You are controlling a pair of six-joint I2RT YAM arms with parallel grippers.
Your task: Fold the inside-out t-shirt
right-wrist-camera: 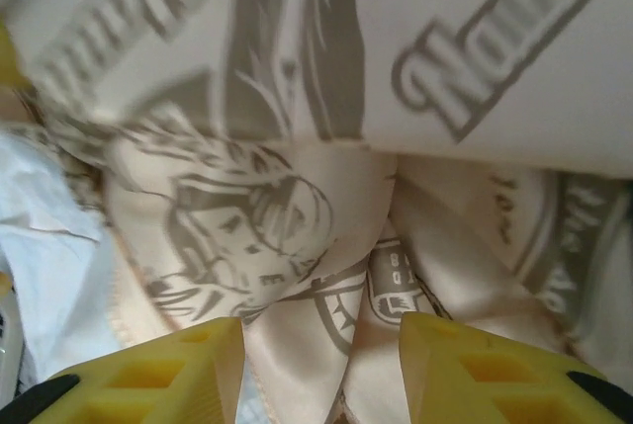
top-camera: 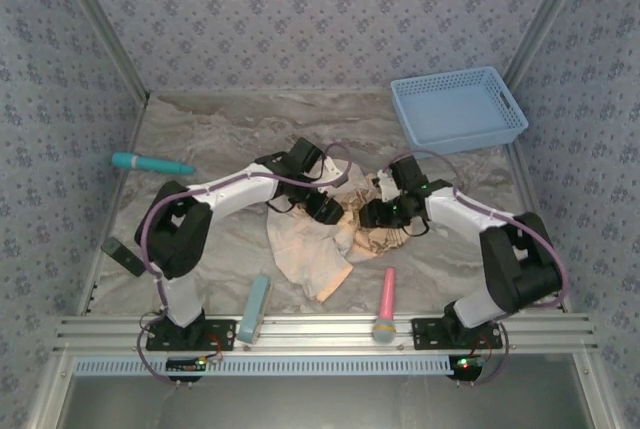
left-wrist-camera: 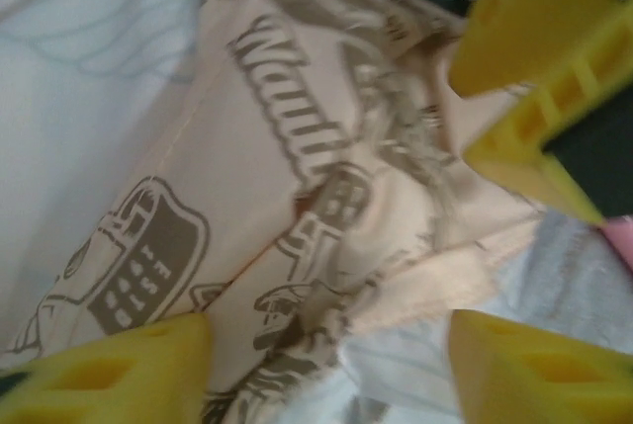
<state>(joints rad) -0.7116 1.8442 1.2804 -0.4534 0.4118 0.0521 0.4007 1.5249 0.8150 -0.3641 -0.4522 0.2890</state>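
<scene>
Mid-table, shirt (top-camera: 318, 254) lies in a crumpled heap, unfolded, between the two arms. The cloth is peach-tan with a faded brown print. Wrist views show lettering and a cartoon face on it, plus a seam line and a hem edge. One flap spreads toward the near edge; the rest is wadded up under the grippers.

Left gripper (top-camera: 326, 207) is down on the heap's far-left part. Right gripper (top-camera: 376, 213) is down on its far-right part. The two are close together, nearly facing.

Left wrist view: yellow fingers (left-wrist-camera: 119, 370) stand wide apart, with cloth lying loose between and under them and nothing pinched. The right gripper's yellow fingers show in the top right corner of that view, also apart.

Right wrist view: fingers (right-wrist-camera: 158, 375) are apart, and a fold of printed cloth runs through the gap, not clamped.

Table (top-camera: 200, 129) is grey marbled. Blue basket (top-camera: 458, 109) sits at the far right corner, well apart from the shirt. Teal tool (top-camera: 150, 163) lies at far left. Pale blue bar (top-camera: 255, 307) and pink tool (top-camera: 386, 301) lie at the near edge, either side of the shirt's near flap and near it. Black item (top-camera: 120, 256) sits at the left edge, too small to identify.
</scene>
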